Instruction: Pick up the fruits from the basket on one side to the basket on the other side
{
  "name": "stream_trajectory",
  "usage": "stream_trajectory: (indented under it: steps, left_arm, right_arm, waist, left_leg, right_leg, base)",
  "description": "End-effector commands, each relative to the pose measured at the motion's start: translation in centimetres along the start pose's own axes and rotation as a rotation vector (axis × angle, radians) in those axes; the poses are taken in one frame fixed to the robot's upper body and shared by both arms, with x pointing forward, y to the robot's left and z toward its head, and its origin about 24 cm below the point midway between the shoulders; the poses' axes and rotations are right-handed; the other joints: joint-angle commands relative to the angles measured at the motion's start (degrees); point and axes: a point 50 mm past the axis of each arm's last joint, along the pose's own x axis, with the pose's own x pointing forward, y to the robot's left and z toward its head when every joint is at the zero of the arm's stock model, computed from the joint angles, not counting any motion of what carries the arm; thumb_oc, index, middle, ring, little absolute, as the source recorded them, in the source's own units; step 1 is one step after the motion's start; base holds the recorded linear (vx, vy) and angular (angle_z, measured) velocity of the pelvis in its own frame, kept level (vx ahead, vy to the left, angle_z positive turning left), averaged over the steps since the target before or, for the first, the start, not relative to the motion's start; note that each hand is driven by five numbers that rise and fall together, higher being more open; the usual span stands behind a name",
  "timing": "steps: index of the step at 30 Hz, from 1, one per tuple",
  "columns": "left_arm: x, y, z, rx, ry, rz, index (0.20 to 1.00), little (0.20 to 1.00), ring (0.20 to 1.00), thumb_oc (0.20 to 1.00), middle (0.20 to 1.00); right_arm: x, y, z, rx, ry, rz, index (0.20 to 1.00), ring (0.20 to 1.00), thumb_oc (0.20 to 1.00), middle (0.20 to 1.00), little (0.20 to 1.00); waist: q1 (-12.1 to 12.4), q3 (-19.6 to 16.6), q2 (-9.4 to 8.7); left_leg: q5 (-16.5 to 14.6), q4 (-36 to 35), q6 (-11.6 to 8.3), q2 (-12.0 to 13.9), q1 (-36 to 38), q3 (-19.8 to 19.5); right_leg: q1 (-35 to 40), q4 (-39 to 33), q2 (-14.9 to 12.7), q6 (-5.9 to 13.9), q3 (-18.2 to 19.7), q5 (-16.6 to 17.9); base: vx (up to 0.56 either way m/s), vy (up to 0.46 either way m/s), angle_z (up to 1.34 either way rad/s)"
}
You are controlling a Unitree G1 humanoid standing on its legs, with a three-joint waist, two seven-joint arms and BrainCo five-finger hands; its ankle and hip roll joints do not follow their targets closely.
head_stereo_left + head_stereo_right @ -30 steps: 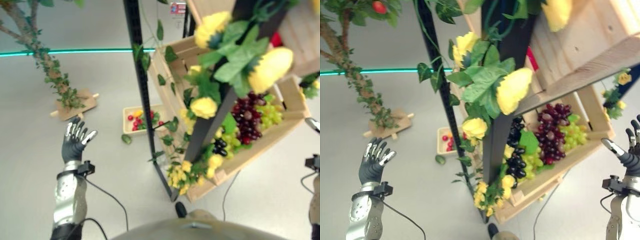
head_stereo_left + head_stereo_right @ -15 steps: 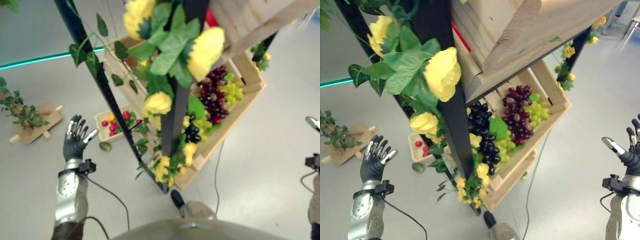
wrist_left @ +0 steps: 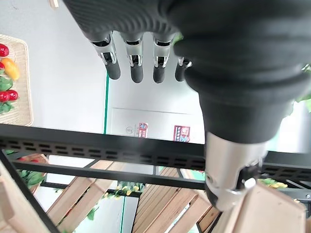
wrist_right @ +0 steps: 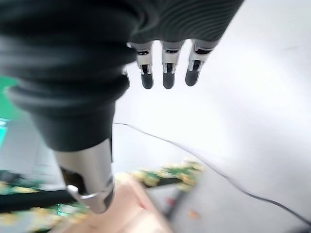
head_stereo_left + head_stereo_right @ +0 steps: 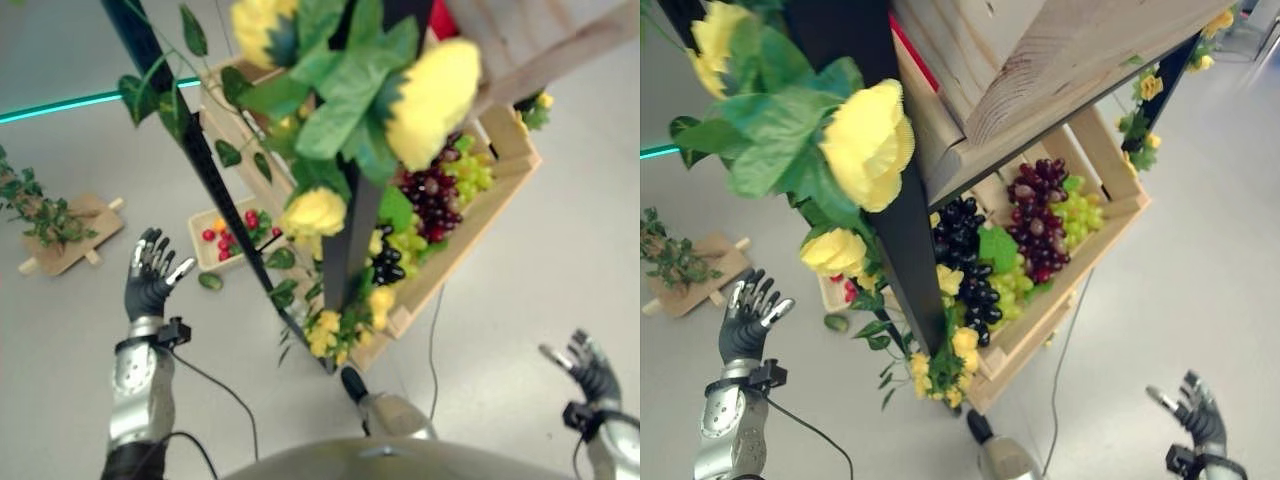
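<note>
A: Where is fruit to be found?

B: In the basket (image 5: 200, 247) on the floor, at two o'clock from the left hand (image 5: 149, 280); both it and the right hand (image 5: 588, 365) are spread, empty.

A: Advice?

B: The black post (image 5: 190, 150) should be skirted and the left hand lowered from above.

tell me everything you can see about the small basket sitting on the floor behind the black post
The small basket is a shallow, pale woven tray, rectangular as far as it shows, resting flat on the grey floor. It holds small red fruits, an orange piece and some green leaves. The black post crosses in front of it and hides its right part. A loose green vegetable lies on the floor just in front. The left robot hand is raised nearby, open, not touching it.
</note>
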Motion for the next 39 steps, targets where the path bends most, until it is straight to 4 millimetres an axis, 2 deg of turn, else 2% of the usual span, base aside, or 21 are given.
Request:
stream_trajectory:
  steps: [1, 2, 3, 7, 14, 19, 22, 24, 28, 34, 39]
  left_arm:
    - [1.5, 0.3, 2.1, 0.069, -0.079, -0.061, 1.0, 1.0, 1.0, 1.0, 1.0]
    - [1.5, 0.3, 2.1, 0.069, -0.08, -0.06, 1.0, 1.0, 1.0, 1.0, 1.0]
    - [1.6, -0.1, 1.9, 0.062, -0.074, -0.072, 1.0, 1.0, 1.0, 1.0, 1.0]
    - [1.7, -0.9, 1.2, 0.055, -0.037, -0.104, 1.0, 1.0, 1.0, 1.0, 1.0]
    - [1.4, -1.3, 0.9, 0.04, -0.015, -0.113, 1.0, 1.0, 1.0, 1.0, 1.0]
    - [1.0, -1.6, 0.9, 0.035, -0.01, -0.127, 1.0, 1.0, 1.0, 1.0, 1.0]
    - [0.9, -1.7, 0.8, 0.034, -0.006, -0.138, 1.0, 1.0, 1.0, 1.0, 1.0]
    - [0.6, -1.8, 0.7, 0.029, 0.004, -0.147, 1.0, 1.0, 1.0, 1.0, 1.0]
    - [0.2, -1.8, 0.6, 0.033, 0.015, -0.152, 1.0, 1.0, 1.0, 1.0, 1.0]
    - [0.1, -1.5, 1.0, 0.039, 0.003, -0.127, 1.0, 1.0, 1.0, 1.0, 1.0]
    - [0.4, -1.7, 1.1, 0.043, -0.004, -0.129, 1.0, 1.0, 1.0, 1.0, 1.0]
  right_arm:
    - [1.0, 0.2, -0.8, -0.116, 0.13, 0.05, 1.0, 1.0, 1.0, 1.0, 1.0]
    - [1.1, 0.2, -0.8, -0.116, 0.129, 0.05, 1.0, 1.0, 1.0, 1.0, 1.0]
    - [0.8, 0.2, -2.2, -0.117, 0.206, 0.041, 1.0, 1.0, 1.0, 1.0, 1.0]
    - [0.3, -0.1, -4.2, -0.154, 0.361, -0.011, 1.0, 1.0, 1.0, 1.0, 1.0]
    - [0.2, 2.3, -5.2, -0.121, 0.373, 0.074, 1.0, 1.0, 1.0, 1.0, 1.0]
    - [0.0, 4.6, -5.8, -0.192, 0.369, 0.177, 1.0, 1.0, 1.0, 1.0, 1.0]
    - [-0.3, 5.1, -6.3, -0.22, 0.38, 0.204, 1.0, 1.0, 1.0, 1.0, 1.0]
    - [-0.6, 6.1, -6.7, -0.318, 0.393, 0.277, 1.0, 1.0, 1.0, 1.0, 1.0]
    - [-0.7, 6.8, -6.9, -0.454, 0.394, 0.321, 1.0, 1.0, 1.0, 1.0, 1.0]
    - [-0.7, 7.6, -7.2, -0.43, 0.399, 0.312, 1.0, 1.0, 1.0, 1.0, 1.0]
    - [-0.8, 7.2, -7.4, -0.382, 0.406, 0.275, 1.0, 1.0, 1.0, 1.0, 1.0]
  waist:
    - [1.95, -2.65, -2.55]
    - [1.85, -2.6, -2.56]
    - [2.29, -2.56, -2.5]
    - [4.2, -3.4, -2.09]
    - [6.18, -4.92, -1.28]
    - [8.53, -4.92, -1.51]
    - [9.04, -4.92, -1.58]
    - [10.39, -5.1, -1.62]
    - [11.92, -5.55, -1.5]
    - [13.12, -6.21, -1.62]
    - [14.34, -6.31, -1.64]
  left_leg:
    - [-8.39, 11.49, 3.22, -0.67, -4.21, -5.2]
    - [-8.38, 11.49, 3.23, -0.68, -4.21, -5.26]
    - [-8.34, 11.42, 3.19, -0.72, -4.15, -5.97]
    - [-7.68, 10.91, 3.1, -0.93, -4.1, -8.29]
    - [-5.94, 8.17, 2.65, -1.27, -3.41, -14.15]
    - [-5.17, 8.84, 2.33, -1.37, -5.13, -19.53]
    - [-4.69, 9.14, 2.18, -1.46, -6.1, -22.0]
    - [-3.94, 9.22, 1.95, -1.63, -7.19, -24.95]
    - [-2.69, 8.91, 1.56, -2.11, -8.37, -28.92]
    - [-1.69, 8.46, 1.26, -2.44, -9.16, -31.74]
    - [-1.04, 8.37, 0.94, -2.66, -9.87, -34.19]
  right_leg:
    - [1.58, 6.22, -3.27, 5.05, -1.77, -8.04]
    - [1.61, 6.2, -3.29, 5.05, -1.83, -8.05]
    - [1.88, 6.21, -3.42, 4.85, -2.46, -8.24]
    - [2.96, 5.66, -3.94, 4.13, -4.49, -8.49]
    - [5.49, 5.13, -4.54, 2.76, -9.57, -10.14]
    - [6.46, 5.63, -5.2, 1.86, -13.38, -11.36]
    - [7.03, 5.18, -5.45, 1.55, -15.33, -11.61]
    - [8.02, 4.39, -5.74, 1.26, -17.91, -11.93]
    - [9.52, 3.28, -6.18, 0.55, -21.58, -12.26]
    - [10.26, 2.56, -6.28, 0.27, -24.27, -12.3]
    - [10.56, 2.77, -6.36, -0.13, -26.52, -12.72]
  base:
    - [0.01, -0.052, 0.16]
    - [0.01, -0.051, 0.32]
    - [0.01, -0.037, 0.39]
    - [0.03, -0.071, 0.36]
    - [0.04, -0.064, 0.47]
    - [-0.01, -0.077, 0.64]
    - [-0.03, -0.073, 0.79]
    - [-0.03, -0.084, 0.76]
    - [-0.03, -0.049, 0.57]
    - [-0.03, -0.025, 0.34]
    - [-0.03, -0.025, 0.17]
